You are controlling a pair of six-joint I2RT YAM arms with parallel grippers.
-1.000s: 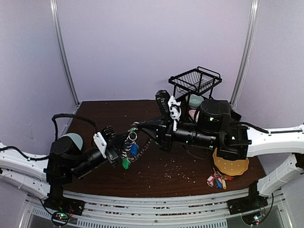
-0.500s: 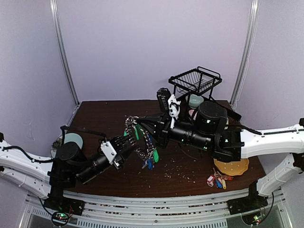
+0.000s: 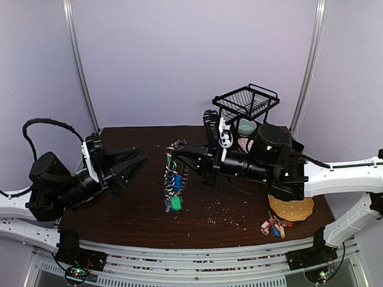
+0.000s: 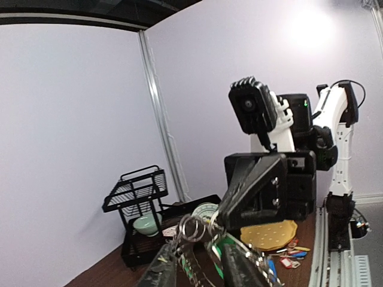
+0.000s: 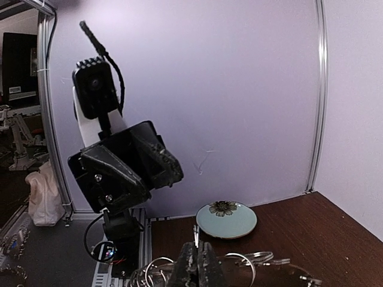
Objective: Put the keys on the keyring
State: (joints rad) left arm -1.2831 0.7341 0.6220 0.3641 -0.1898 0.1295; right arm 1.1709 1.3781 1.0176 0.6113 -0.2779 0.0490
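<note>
Over a dark brown table (image 3: 134,210), against pale walls: reaches level from the right side, with the right tool (image 3: 172,153) pinched together on the top of the keyring (image 3: 172,173). Hangs straight down beneath that tool, long axis vertical, with green and blue keys (image 3: 175,202) bunched at the low end. Faces the right tool from well apart, with the left tool (image 3: 134,169) spread wide and its tips aimed at the ring.

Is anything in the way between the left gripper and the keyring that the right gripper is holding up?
Nothing visible. The open left gripper sits left of the keyring, which hangs from the shut right gripper; only open air lies between them.
</note>
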